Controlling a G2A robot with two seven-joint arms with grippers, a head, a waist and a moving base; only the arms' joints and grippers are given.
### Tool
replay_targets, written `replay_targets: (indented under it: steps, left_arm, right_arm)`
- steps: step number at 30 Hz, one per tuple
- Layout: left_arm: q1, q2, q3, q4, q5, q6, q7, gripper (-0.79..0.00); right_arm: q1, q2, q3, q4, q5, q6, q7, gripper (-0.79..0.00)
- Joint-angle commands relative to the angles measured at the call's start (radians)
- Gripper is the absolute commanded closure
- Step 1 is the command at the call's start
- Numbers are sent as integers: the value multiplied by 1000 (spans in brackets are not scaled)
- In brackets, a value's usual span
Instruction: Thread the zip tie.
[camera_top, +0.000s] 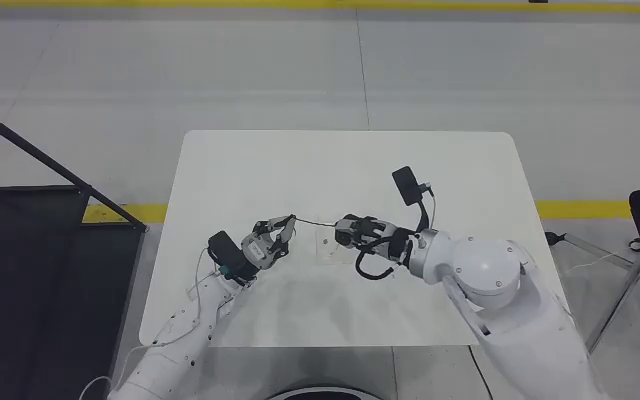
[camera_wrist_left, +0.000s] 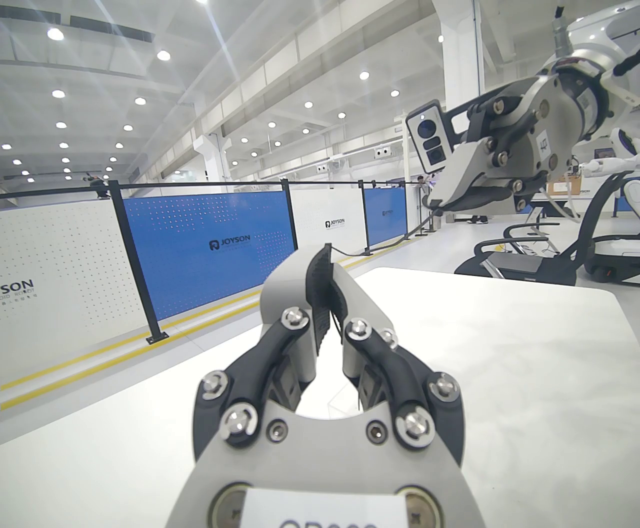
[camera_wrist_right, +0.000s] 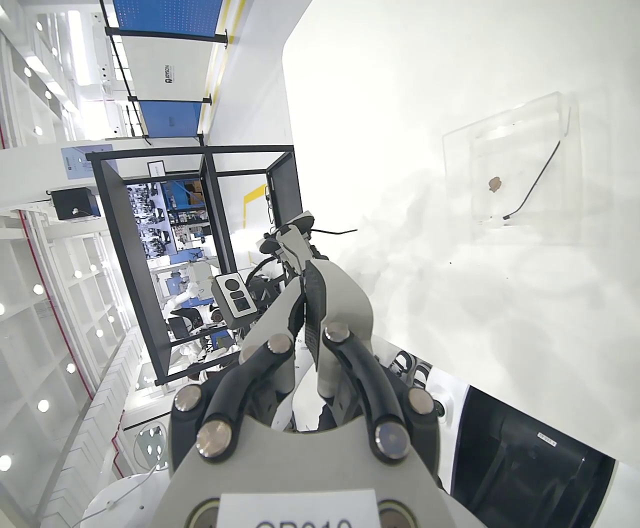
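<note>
Zip tie (camera_top: 315, 221): thin black strip, narrow and flexible. It is strung almost straight between the two grippers, above the table (camera_top: 250, 170) and not touching it. A short tail (camera_wrist_right: 340, 231) sticks out sideways past the left gripper's tips.

Left gripper (camera_wrist_left: 327, 260): fingers pressed together, ribbed black pads (camera_wrist_left: 320, 280) face to face, with a thin black strand showing in the seam. It is clamped on one end of the tie.

Right gripper (camera_wrist_right: 307, 272): fingers likewise closed. The tie's other end appears to be pinched at the tips, though the strip itself is hard to make out there.

Gripper build: pale grey finger shells that are smooth and wedge-shaped, curved black link bars, and round silver screw heads.

Table: white, matte, with rounded corners. A clear, shallow square tray (camera_wrist_right: 500, 145) lies on it below the grippers. It holds a second black tie (camera_wrist_right: 542, 172), gently bent, and a small brown fleck (camera_wrist_right: 495, 184).
</note>
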Motion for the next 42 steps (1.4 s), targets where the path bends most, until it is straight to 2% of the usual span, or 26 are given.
replay_targets:
  steps: [1, 16, 23, 28, 36, 42]
  left_arm:
    - [0, 0, 0, 0, 0, 0, 0, 0]
    - [0, 0, 0, 0, 0, 0, 0, 0]
    - [0, 0, 0, 0, 0, 0, 0, 0]
    - [21, -1, -14, -38, -25, 29, -42, 0]
    - [30, -3, -19, -50, -24, 58, -52, 0]
    - [28, -4, -16, -49, -15, 52, -49, 0]
  right_arm:
    - [-1, -1, 0, 3, 7, -8, -6, 0]
    - [-44, -13, 13, 2, 73, -117, -100, 0]
    - [-36, -9, 9, -3, 43, -70, -68, 0]
    - [-38, -5, 8, -24, 9, -30, -55, 0]
    - [-77, 4, 31, -60, -14, -32, -41, 0]
    - [-59, 3, 21, -47, -16, -21, -29, 0]
